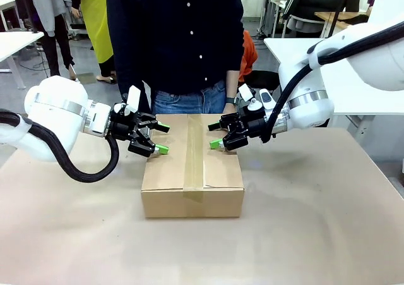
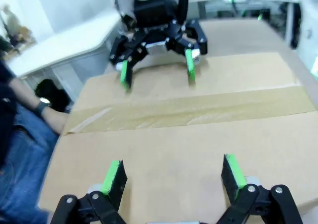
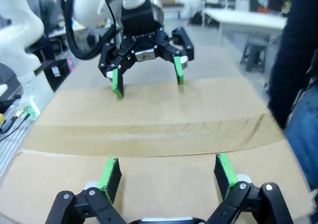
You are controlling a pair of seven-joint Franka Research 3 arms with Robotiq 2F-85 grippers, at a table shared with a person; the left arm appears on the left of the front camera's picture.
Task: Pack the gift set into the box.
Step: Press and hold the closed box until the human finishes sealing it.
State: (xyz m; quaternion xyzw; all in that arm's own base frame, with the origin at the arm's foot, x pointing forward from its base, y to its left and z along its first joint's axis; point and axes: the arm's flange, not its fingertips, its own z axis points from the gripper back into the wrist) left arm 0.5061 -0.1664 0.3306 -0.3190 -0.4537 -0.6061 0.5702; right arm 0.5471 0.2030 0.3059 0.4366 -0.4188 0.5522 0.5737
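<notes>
The box (image 1: pixel 192 168) sat closed on the brown table (image 1: pixel 315 222), its flaps down and a tape strip (image 1: pixel 195 158) running along the top seam from far edge to near edge. The gift set was not to be seen from outside the carton.

My left gripper (image 1: pixel 160 138) hung over the box's left edge, jaws spread wide, nothing between the green pads (image 2: pixel 113 177). In my left wrist view the pads stood just above bare cardboard; contact could not be judged.

My right gripper (image 1: pixel 214 135) hung over the box's right half, facing the left one across the tape. Jaws likewise spread, nothing held. In my right wrist view its fingertips (image 3: pixel 224 168) framed bare cardboard on the near side of the tape, with the left gripper beyond it.

A person (image 1: pixel 183 45) in a dark buttoned shirt and jeans stood at the far side, directly behind the box, with a wristwatch (image 1: pixel 233 100) on the arm nearest my right gripper.
</notes>
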